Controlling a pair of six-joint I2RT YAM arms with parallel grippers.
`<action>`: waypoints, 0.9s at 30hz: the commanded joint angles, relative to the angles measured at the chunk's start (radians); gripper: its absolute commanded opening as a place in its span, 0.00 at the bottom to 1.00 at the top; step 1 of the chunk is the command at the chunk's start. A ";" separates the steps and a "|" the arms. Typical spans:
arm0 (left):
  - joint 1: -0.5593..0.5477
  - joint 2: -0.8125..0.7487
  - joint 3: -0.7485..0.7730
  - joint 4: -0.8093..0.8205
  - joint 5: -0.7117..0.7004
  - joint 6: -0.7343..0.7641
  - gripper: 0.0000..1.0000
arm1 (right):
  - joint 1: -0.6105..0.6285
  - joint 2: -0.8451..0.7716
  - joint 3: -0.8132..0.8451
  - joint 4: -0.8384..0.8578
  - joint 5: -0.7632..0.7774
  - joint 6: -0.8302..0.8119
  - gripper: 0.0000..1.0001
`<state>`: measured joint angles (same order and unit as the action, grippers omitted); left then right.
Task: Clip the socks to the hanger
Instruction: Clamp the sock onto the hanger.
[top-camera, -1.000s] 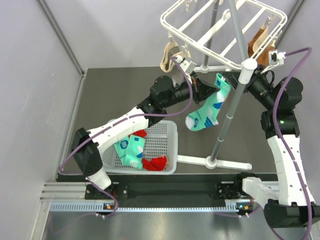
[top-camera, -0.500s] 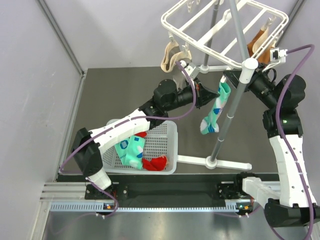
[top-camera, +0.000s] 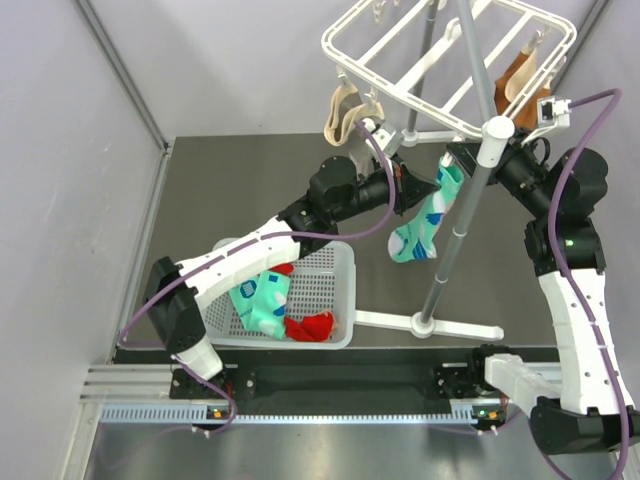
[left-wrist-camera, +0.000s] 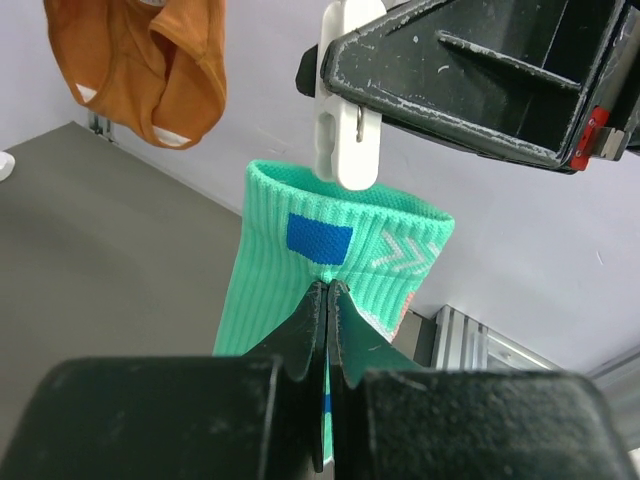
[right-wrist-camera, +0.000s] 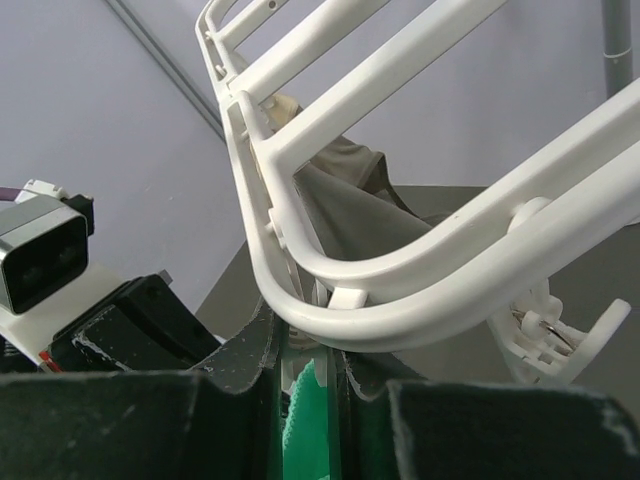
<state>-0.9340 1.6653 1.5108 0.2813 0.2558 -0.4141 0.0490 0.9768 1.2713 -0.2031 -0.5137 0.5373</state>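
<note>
Presently, items as seen:

1. Mint-green sock (top-camera: 424, 215), with blue and white patches. It hangs cuff-up in the air just left of the pole (top-camera: 450, 260), under the near edge of the hanger (right-wrist-camera: 420, 300), with its toe pointing down and left.
2. Clip (left-wrist-camera: 345, 140), white plastic. It sits at the top edge of the sock's cuff. Whether its tip actually bites the fabric is hard to tell.
3. Left gripper (left-wrist-camera: 328, 295). The fingers are pressed fully together and pinch the cuff just below its blue patch.
4. Right gripper (right-wrist-camera: 305, 350). It is closed to a narrow gap under the frame's near bar and apparently squeezes the clip. Green fabric shows between its fingers.
5. Basket (top-camera: 322, 275), white and perforated, at the near left of the table (top-camera: 230, 190). It holds a second mint-green sock (top-camera: 258, 300) and the red socks (top-camera: 312, 325), one at its near right corner and one at its far side.
6. Beige socks (top-camera: 343, 108), hanging at the hanger's left corner.
7. Orange-brown sock (left-wrist-camera: 150, 60), hanging at the hanger's right side.
</note>
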 joint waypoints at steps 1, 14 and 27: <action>-0.006 -0.027 0.046 0.027 -0.015 0.026 0.00 | 0.025 -0.015 0.000 -0.022 -0.017 -0.026 0.00; -0.005 -0.003 0.103 0.015 -0.016 0.029 0.00 | 0.037 -0.024 -0.004 -0.033 -0.019 -0.031 0.00; -0.005 -0.006 0.115 0.018 -0.015 0.026 0.00 | 0.045 -0.041 -0.032 -0.009 -0.034 -0.034 0.21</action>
<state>-0.9360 1.6657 1.5833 0.2596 0.2451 -0.3935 0.0704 0.9527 1.2549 -0.2001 -0.5003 0.5205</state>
